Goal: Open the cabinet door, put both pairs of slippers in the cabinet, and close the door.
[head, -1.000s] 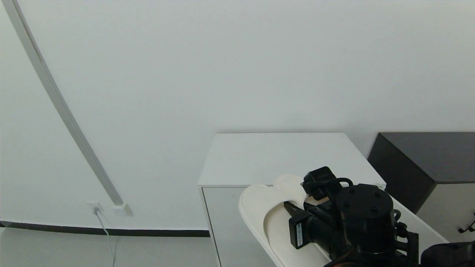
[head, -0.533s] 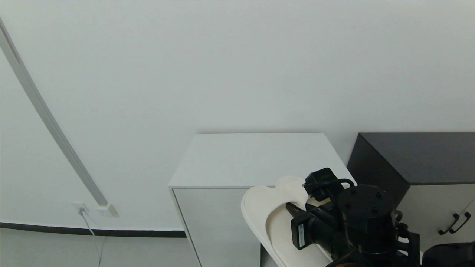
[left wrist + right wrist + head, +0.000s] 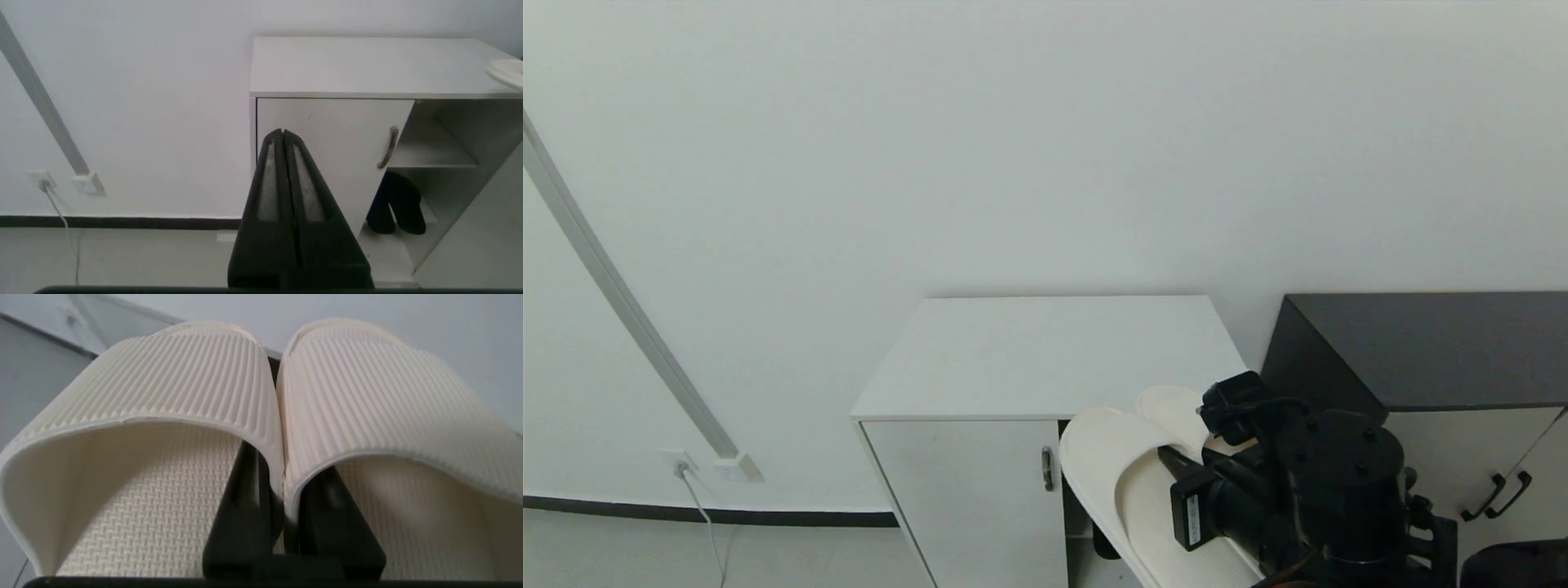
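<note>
The cabinet (image 3: 1045, 351) is open, a dark pair (image 3: 396, 204) looks to be inside, the right gripper (image 3: 282, 523) squeezes the white slippers (image 3: 1111, 457), not yet in, and the left gripper (image 3: 282, 139) is closed and empty.

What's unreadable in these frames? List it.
- Cream ribbed slippers: heels hidden behind the right arm, head view.
- Right gripper: fingertips covered by the slipper straps, right wrist view.
- White cabinet interior: mostly blocked by slippers and arm, head view.
- Dark pair on its lower shelf: too small to identify, left wrist view.
</note>
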### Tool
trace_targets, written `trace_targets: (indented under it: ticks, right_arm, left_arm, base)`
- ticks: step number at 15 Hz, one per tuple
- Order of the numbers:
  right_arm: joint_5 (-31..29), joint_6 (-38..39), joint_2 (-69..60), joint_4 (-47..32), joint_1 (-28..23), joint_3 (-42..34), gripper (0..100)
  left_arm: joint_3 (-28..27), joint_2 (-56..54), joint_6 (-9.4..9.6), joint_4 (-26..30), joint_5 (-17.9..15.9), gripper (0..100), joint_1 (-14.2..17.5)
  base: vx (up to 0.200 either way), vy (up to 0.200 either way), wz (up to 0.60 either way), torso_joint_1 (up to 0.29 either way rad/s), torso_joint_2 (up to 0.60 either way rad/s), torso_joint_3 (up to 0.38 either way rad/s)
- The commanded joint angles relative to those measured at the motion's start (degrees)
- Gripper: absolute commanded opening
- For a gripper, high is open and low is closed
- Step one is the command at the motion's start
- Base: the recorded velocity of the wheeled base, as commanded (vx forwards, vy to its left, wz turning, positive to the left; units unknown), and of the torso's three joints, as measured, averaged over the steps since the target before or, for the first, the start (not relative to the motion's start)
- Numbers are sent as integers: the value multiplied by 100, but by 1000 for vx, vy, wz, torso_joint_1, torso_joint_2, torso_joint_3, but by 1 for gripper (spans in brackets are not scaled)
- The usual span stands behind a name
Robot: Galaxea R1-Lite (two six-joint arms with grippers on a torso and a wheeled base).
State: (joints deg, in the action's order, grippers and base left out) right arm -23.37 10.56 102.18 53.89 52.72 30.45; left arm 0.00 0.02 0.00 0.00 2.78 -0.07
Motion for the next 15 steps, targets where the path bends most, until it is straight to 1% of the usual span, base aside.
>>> trace_targets:
  ticks: [1, 12, 15]
  right_arm:
    - [8, -1, 21, 7, 19, -4, 0]
    - [34, -1, 30, 7, 36, -48, 0]
    - [43, -1, 30, 86, 45, -75, 0]
  left_arm:
    - [0, -2, 0, 0, 3, 0, -1]
    - [0, -2, 9, 0, 3, 0, -1]
    - [0, -2, 9, 0, 3, 0, -1]
  base:
    - [0, 0, 0, 0, 0, 0]
    - [0, 0, 0, -5, 6, 6]
    - [0, 0, 0, -145, 323, 173]
